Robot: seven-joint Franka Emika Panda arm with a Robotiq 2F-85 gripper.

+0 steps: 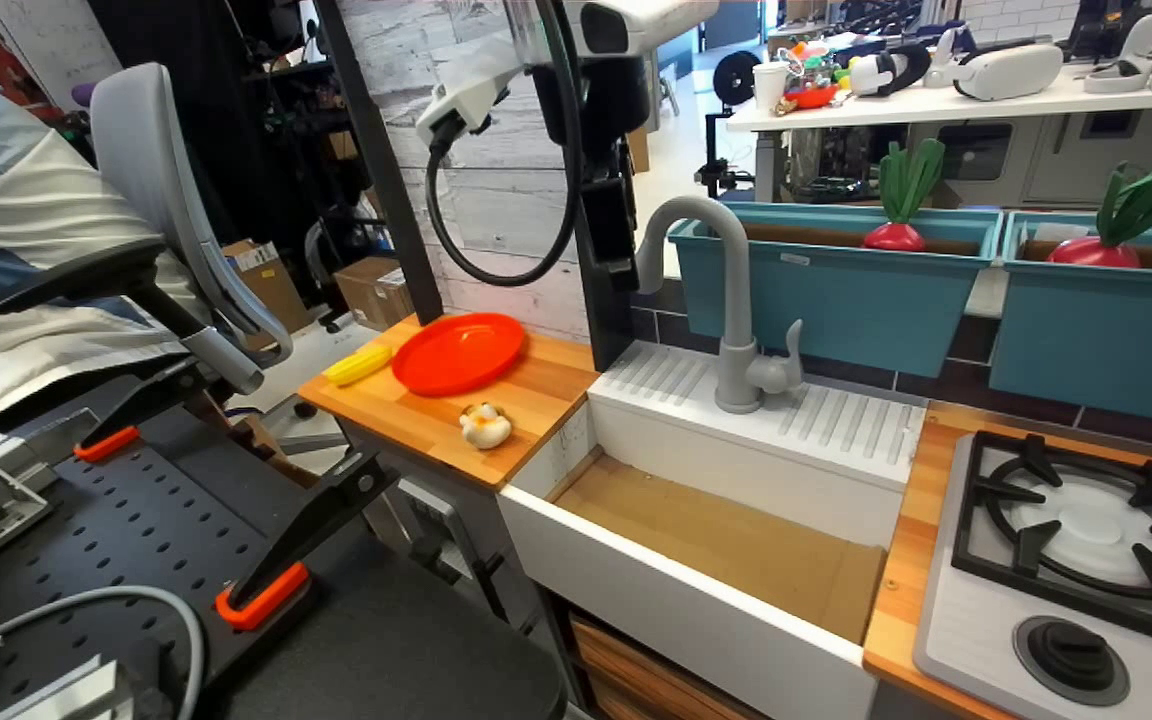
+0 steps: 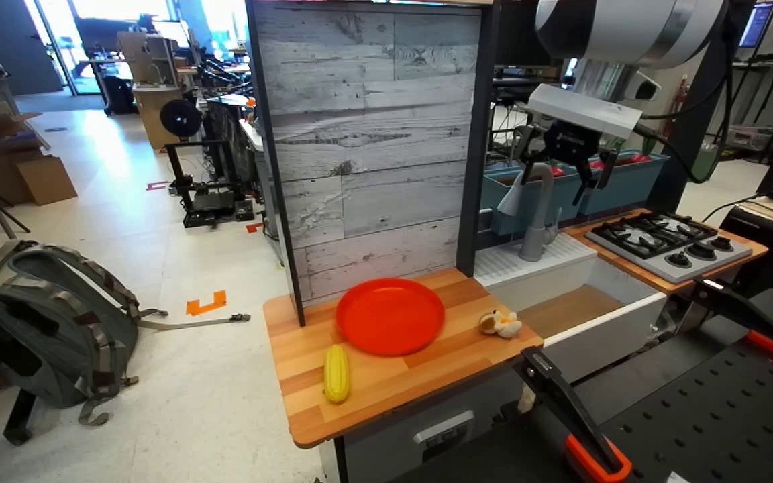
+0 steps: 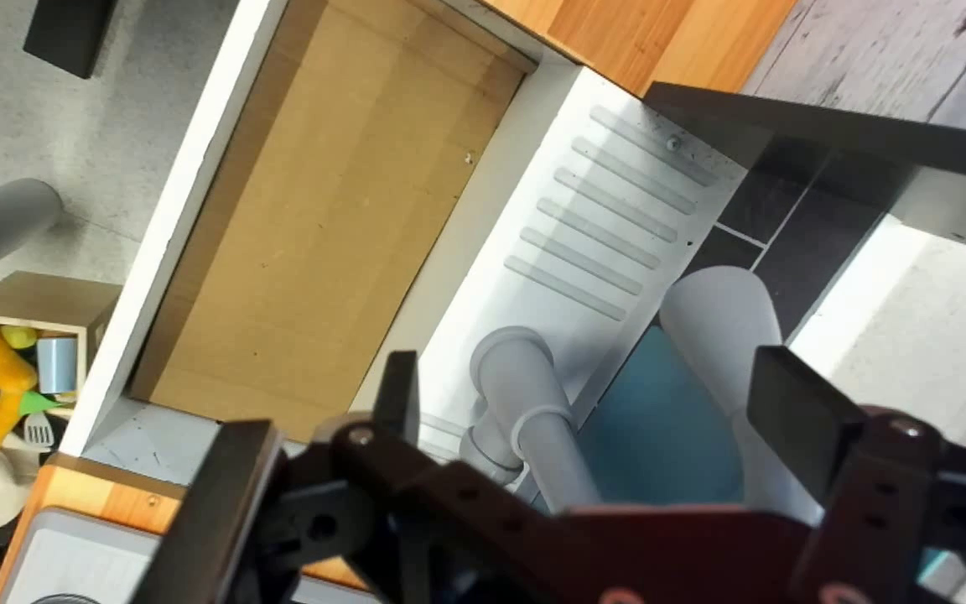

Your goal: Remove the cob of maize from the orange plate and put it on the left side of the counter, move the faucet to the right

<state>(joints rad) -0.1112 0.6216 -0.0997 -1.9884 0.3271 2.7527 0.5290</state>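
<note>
The yellow cob of maize (image 1: 358, 365) lies on the wooden counter (image 1: 552, 372), beside the orange plate (image 1: 459, 354). In an exterior view the cob (image 2: 336, 373) is left of and nearer than the plate (image 2: 390, 316) on the counter (image 2: 386, 386). The plate holds nothing. The grey faucet (image 1: 736, 300) stands behind the sink, its spout toward the wooden panel. My gripper (image 2: 553, 186) is open at the faucet's arch (image 2: 539, 208). In the wrist view the faucet (image 3: 525, 386) rises between the open fingers (image 3: 588, 382); the right finger overlaps the spout. Contact cannot be told.
A pale beige lump (image 1: 485, 426) lies on the counter near the sink (image 1: 681, 585). Teal planters (image 1: 836, 300) with radishes stand behind the faucet. A stove (image 1: 1076, 560) is right of the sink. A dark post (image 2: 484, 141) edges the panel (image 2: 373, 134).
</note>
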